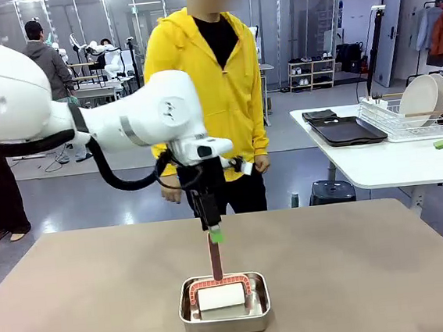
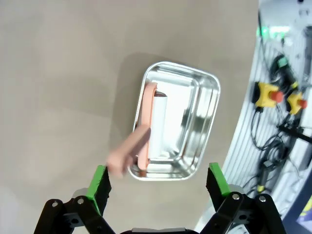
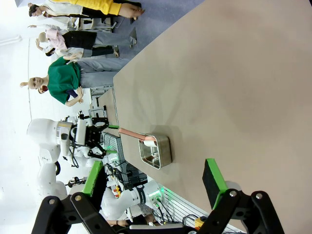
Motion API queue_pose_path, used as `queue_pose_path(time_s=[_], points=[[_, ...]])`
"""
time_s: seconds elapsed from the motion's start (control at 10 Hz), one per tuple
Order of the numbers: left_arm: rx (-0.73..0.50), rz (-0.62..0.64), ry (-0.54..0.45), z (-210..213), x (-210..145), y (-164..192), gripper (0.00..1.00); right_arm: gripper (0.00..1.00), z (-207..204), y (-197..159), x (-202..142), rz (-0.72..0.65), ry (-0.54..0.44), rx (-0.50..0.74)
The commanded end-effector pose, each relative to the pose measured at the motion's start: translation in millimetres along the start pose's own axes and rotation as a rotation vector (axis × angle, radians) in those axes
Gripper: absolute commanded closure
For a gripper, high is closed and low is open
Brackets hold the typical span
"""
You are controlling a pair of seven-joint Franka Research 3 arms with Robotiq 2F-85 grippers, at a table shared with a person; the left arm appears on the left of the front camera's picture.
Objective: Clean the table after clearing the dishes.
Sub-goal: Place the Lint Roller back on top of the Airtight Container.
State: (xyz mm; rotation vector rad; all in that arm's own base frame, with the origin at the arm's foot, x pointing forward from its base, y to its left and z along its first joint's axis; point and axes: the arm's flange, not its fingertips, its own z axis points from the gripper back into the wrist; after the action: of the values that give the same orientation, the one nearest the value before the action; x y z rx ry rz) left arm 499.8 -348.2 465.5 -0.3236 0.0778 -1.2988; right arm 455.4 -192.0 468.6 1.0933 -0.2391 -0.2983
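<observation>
Because the left gripper (image 1: 215,234) hangs above the upright pink handle of the roller (image 1: 218,280) in the steel tin (image 1: 225,322), the front view suggests a descent off-axis could tip the handle or drag the tin across the table (image 1: 93,304); the dishes (image 1: 423,99) sit racked on the white side table. Left wrist view: jaws wide, empty, handle (image 2: 127,155) nearer one finger, so closing may skid it. Right wrist view: right gripper (image 3: 155,178) wide open, empty, well apart from the tin (image 3: 155,151).

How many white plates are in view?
2: both plates stand on edge in the wire dish rack on the white side table; others may be hidden.
</observation>
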Motion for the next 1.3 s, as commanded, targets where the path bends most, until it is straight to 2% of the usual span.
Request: queue_pose_path(time_s=[0.0, 0.2, 0.4, 0.7, 1.0, 1.1, 1.2], points=[[-0.055, 0.151, -0.087, 23, -29, 0, 0.00, 0.00, -1, 3, -2, 0.003, 0.006, 0.002], [-0.178, 0.338, -0.318, 52, -82, 9, 0.00, 0.00, -1, 3, -2, 0.003, 0.006, 0.002], [-0.220, 0.499, -0.529, 69, -152, 14, 0.00, 0.00, -1, 3, -2, 0.003, 0.006, 0.002], [-0.305, 0.632, -0.895, 77, -259, 6, 0.00, 0.00, -1, 3, -2, 0.003, 0.006, 0.002], [-0.331, 0.799, -1.085, 79, -364, -8, 0.00, 0.00, -1, 3, -2, 0.003, 0.006, 0.002], [-0.354, 0.808, -1.176, 77, -394, -11, 0.00, 0.00, -1, 3, -2, 0.003, 0.006, 0.002], [-0.370, 0.825, -1.222, 71, -419, -15, 0.00, 0.00, -1, 3, -2, 0.003, 0.006, 0.002]])
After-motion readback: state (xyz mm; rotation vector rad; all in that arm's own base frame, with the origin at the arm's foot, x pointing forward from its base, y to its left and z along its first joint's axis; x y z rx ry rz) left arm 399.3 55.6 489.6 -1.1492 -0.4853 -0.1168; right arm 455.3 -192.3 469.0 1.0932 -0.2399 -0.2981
